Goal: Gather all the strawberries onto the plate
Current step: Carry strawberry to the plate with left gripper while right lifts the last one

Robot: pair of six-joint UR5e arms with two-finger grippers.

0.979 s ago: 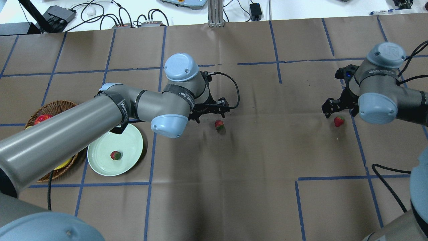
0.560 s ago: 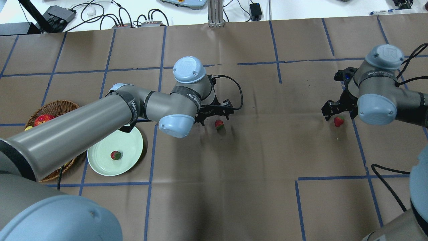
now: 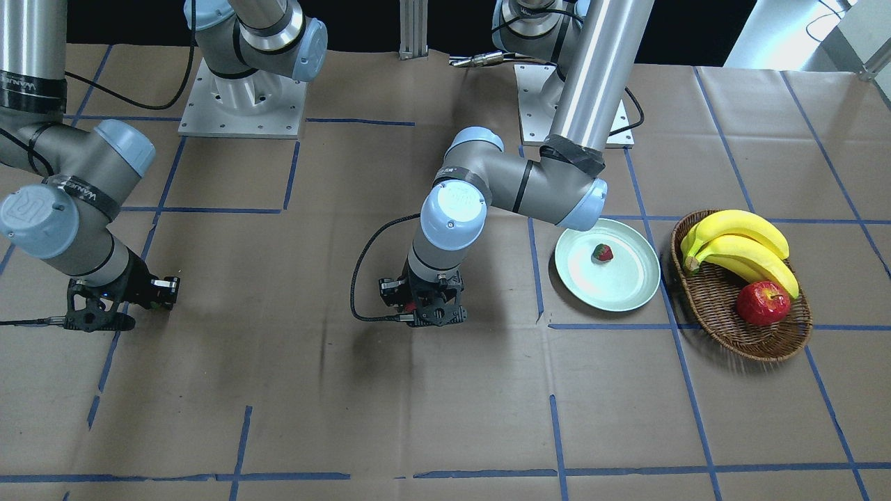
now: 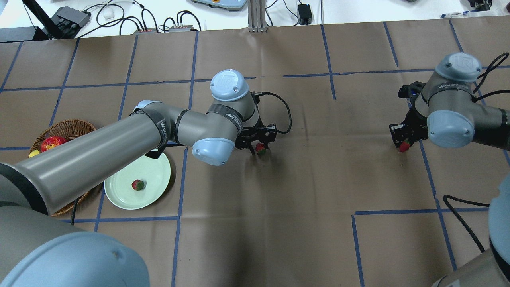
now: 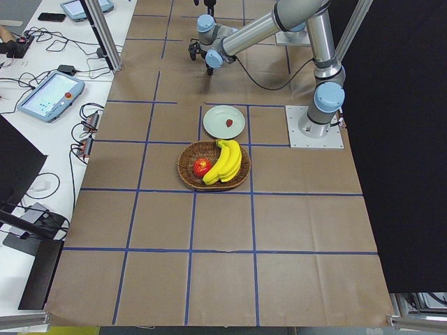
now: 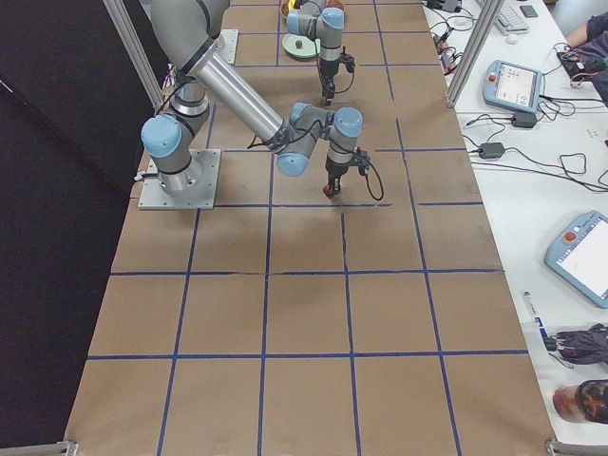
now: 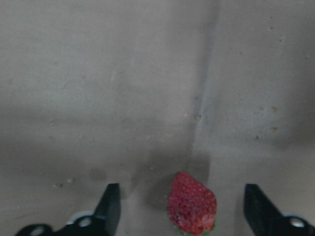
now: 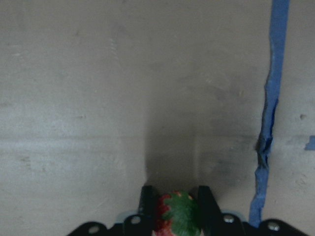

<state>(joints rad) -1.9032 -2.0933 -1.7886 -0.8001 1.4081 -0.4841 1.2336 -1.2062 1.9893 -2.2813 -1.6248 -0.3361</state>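
Three strawberries here, all small and red with green leafy caps. The first strawberry (image 4: 138, 185) sits alone inside the plate (image 4: 119, 195), a glossy pale mint-green round one with a raised rim, roughly in its middle. Right beside the plate is a brown wicker basket (image 3: 724, 327) holding a bunch of bananas (image 3: 738, 240) and a shiny red apple (image 3: 763, 303). The second strawberry (image 7: 192, 202) lies on the brown paper near the table's centre, seeds clearly visible. The left gripper (image 7: 182, 209) is down around it with its fingers spread wide, and there's a clear gap on each side, so no contact. The third strawberry (image 8: 179, 216) is way off on the robot's right, close to a blue tape line. The right gripper (image 8: 177, 206) has it pinched, both fingers pressed against its sides, leafy cap facing the wrist camera.
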